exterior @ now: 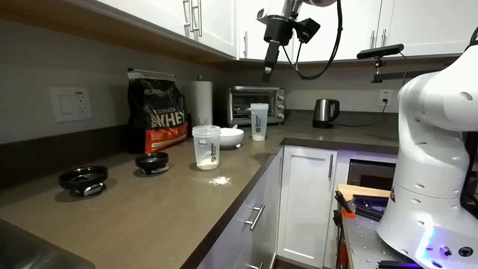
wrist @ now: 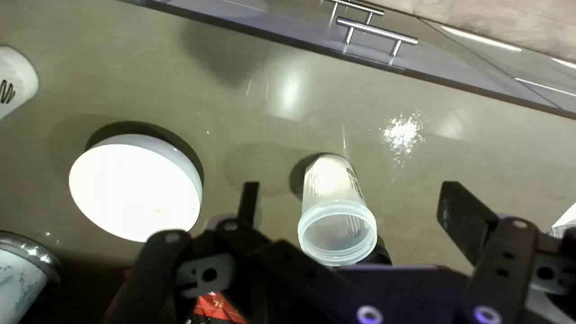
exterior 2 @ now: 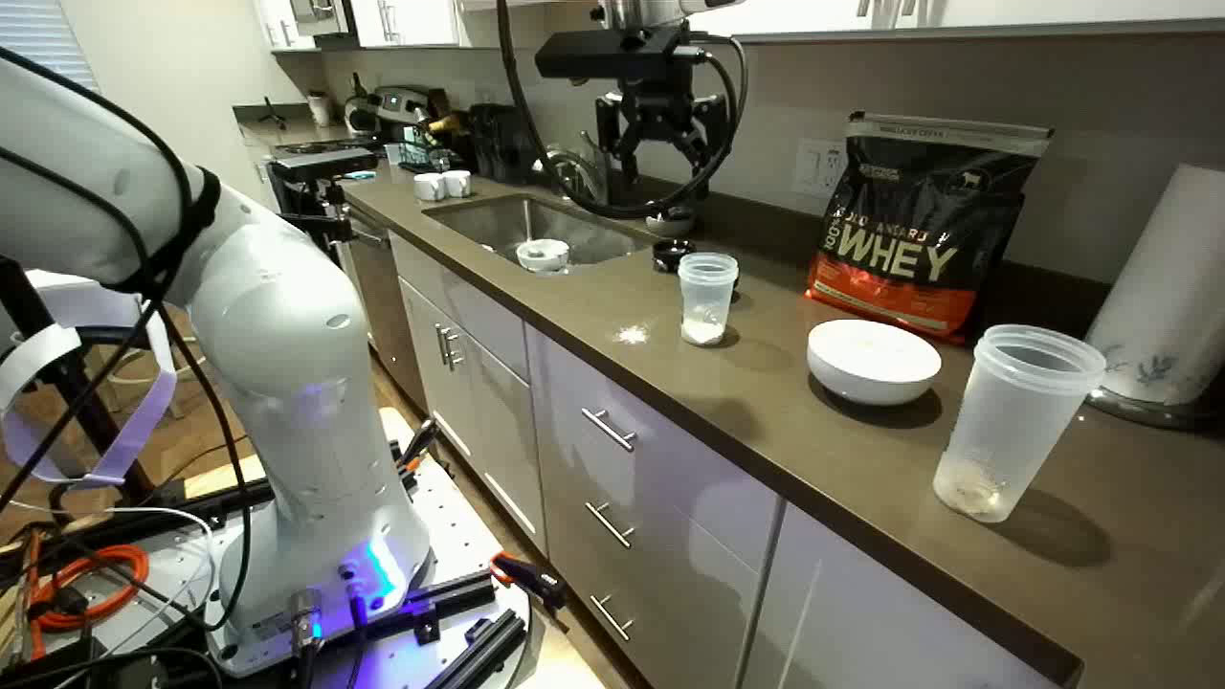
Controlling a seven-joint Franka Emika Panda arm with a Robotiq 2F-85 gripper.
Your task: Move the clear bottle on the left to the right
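A: Where is the task's clear shaker bottle [exterior: 207, 149] found?

B: In both exterior views it is seen standing upright on the tabletop [exterior: 149, 209], to the left of a near-identical bottle [exterior: 259, 121]. Some white powder [exterior: 208, 163] is held at its base, and dark lettering is printed on its side.

A: How is the Robotiq gripper [wrist: 352, 200] held?

B: It is held high above the tabletop, with the jaws released and spread wide. In the wrist view the clear shaker bottle is framed between them, its open mouth shown, while in both exterior views it is set well below.

A: What is set between the 2 bottles?

B: A shallow white bowl [exterior 2: 866, 381] is set there. A patch of loose powder [exterior: 220, 181] is also scattered on the tabletop, near the clear shaker bottle.

A: And what is seen round about?

B: In an exterior view, 2 black lids [exterior: 83, 178] [exterior: 152, 161] are laid to the left. A black-and-red WHEY bag [exterior: 157, 108] is stood farther back, with a paper towel roll [exterior: 201, 101] set near it. Behind the near-identical bottle a toaster oven [exterior: 239, 101] is seen, and an electric kettle [exterior: 323, 112] is placed to its right.
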